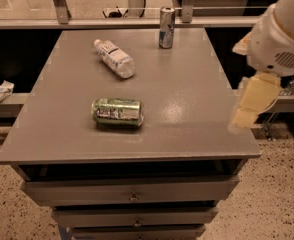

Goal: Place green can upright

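Note:
The green can (117, 111) lies on its side on the grey table (187, 84), left of the middle and toward the front, with its long axis running left to right. My gripper (243, 115) hangs at the table's right edge near the front corner, pointing down and to the left. It is well to the right of the can and holds nothing that I can see. The white arm housing (279, 39) is above it.
A clear plastic bottle with a white label (114, 58) lies on its side at the back left. A tall slim silver-blue can (166, 27) stands upright at the back edge. The table has drawers (133, 190) below its front. A railing runs behind it.

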`<action>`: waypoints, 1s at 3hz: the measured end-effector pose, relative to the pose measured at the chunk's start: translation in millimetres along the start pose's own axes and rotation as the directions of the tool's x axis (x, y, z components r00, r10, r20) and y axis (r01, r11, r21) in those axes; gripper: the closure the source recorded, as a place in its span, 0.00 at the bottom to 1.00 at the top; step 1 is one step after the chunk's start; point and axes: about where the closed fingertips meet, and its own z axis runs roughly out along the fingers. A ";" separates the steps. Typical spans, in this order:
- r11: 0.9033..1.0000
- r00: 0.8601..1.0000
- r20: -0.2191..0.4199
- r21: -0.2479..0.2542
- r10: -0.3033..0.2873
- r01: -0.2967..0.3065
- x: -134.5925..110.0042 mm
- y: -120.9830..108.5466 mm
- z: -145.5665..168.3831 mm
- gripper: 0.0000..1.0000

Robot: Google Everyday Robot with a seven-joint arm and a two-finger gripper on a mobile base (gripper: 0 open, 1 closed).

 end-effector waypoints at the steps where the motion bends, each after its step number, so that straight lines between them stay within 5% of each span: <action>1: 0.999 0.998 0.061 -0.046 0.025 -0.022 -67.3 13.5 43.2 0.00; 3: 0.995 0.993 0.112 -0.098 0.047 -0.036 -163.1 32.6 103.5 0.00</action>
